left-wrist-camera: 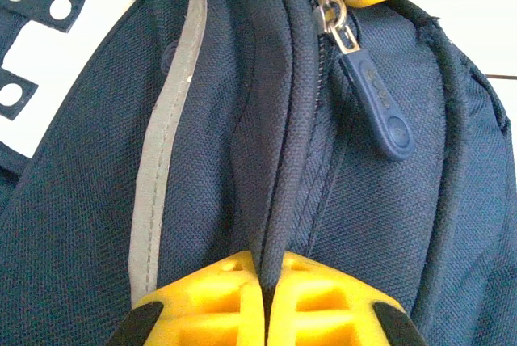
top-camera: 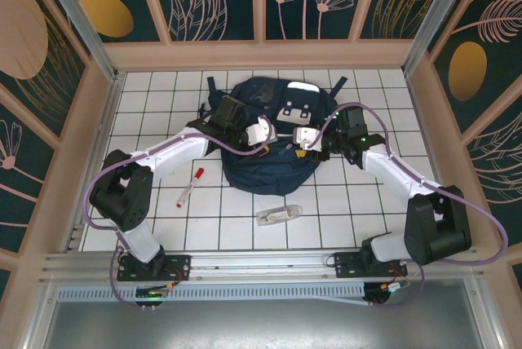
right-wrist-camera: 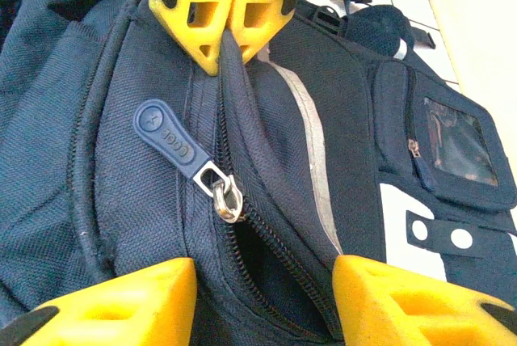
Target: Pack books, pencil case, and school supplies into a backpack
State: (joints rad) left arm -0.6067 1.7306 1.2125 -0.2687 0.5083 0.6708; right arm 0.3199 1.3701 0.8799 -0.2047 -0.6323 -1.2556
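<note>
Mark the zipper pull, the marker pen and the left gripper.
zipper pull [right-wrist-camera: 166, 137]: right wrist view, on the blue rubber tab.
marker pen [top-camera: 189, 187]: top external view, middle of the barrel.
left gripper [left-wrist-camera: 265, 269]: left wrist view, between the fingertips, pinching a fold of the backpack [left-wrist-camera: 81, 225].
</note>
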